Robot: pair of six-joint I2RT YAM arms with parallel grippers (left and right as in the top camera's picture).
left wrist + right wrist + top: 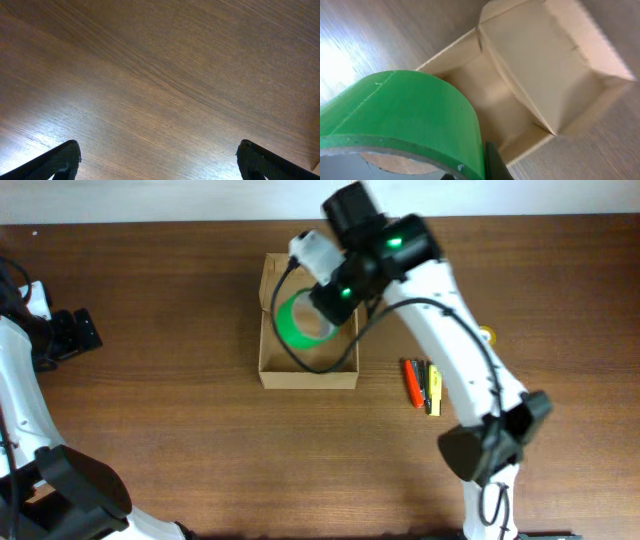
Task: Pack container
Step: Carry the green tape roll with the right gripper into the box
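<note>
The container (308,377) is a tan cardboard box standing open at the middle of the table, its flap lid (270,280) folded back on the far side. My right gripper (326,314) hovers over it, shut on the wall of a green tape roll (297,325). In the right wrist view the green tape roll (405,110) fills the lower left, one dark finger (495,162) presses on its outside, and the container's (545,65) bare inside lies below. My left gripper (88,330) rests at the far left and stands open (160,162) over bare wood.
An orange, a black and a yellow marker (421,383) lie together right of the box. A small yellow object (487,334) peeks out behind the right arm. The right arm's base (490,445) stands at the front right.
</note>
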